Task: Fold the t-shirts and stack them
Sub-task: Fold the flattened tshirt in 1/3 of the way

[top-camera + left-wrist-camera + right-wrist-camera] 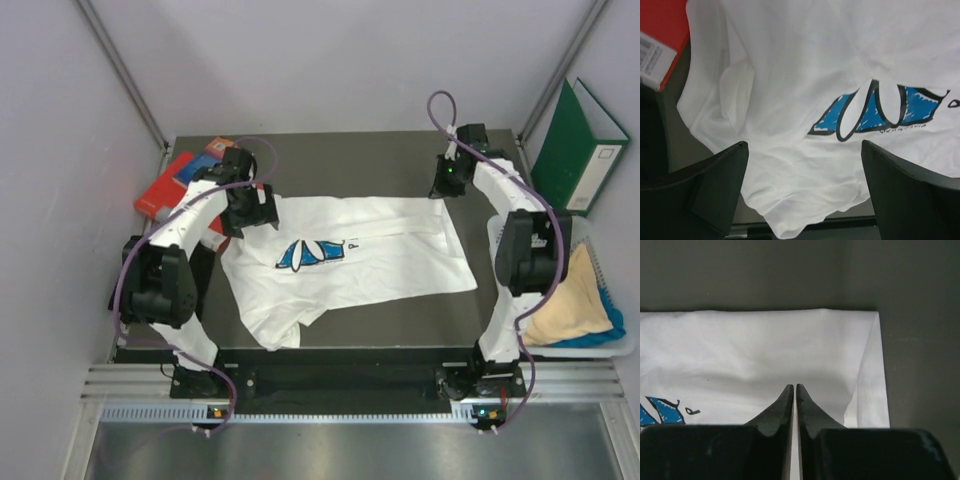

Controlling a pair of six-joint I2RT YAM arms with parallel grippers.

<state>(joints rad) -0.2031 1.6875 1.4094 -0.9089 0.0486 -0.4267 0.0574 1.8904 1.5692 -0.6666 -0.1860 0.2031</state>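
Dark grey worktop [400,320], pale enclosure walls on three sides.

Left gripper [804,150]: fingers spread wide with nothing between them. It hangs over the left end of the white t-shirt [390,250], close to the blue print [310,252]. Contact with the cloth cannot be determined.

Right gripper [794,387]: fingers closed together with only a hairline slit between them. The tips sit over the shirt's far right corner. No cloth is pinched.

Shirt lies flat mid-worktop, print up, long axis running from left edge to right edge. Its straight end faces the right edge. A sleeve [275,330] sticks out toward the near left corner.

Red book [165,192] sits at the far left corner, just beside the shirt's left end.
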